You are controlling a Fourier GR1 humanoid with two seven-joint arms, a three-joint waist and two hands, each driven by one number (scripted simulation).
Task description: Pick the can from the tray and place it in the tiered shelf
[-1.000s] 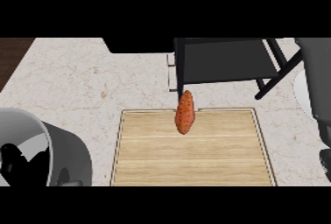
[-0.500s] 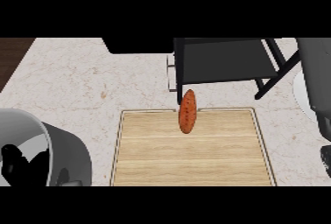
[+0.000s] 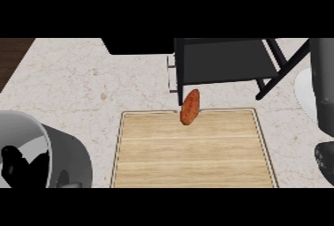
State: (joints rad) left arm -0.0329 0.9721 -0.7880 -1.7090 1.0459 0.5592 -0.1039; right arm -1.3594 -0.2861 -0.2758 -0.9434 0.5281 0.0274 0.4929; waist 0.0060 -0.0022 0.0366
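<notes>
Orange-red elongated can lies across wooden tray's far edge

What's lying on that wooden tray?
Only an orange-brown can shows on the wooden tray, at its far edge, just in front of the black tiered shelf. The tray's near end runs out of view, so anything there is unseen.

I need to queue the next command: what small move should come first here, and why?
Probably bring the right hand in toward the orange-red oblong item. Nothing can-shaped shows. This item stands at the far edge of the tray, just below the tiered shelf, with neither hand near it. The left hand sits farther away, at the lower left.
</notes>
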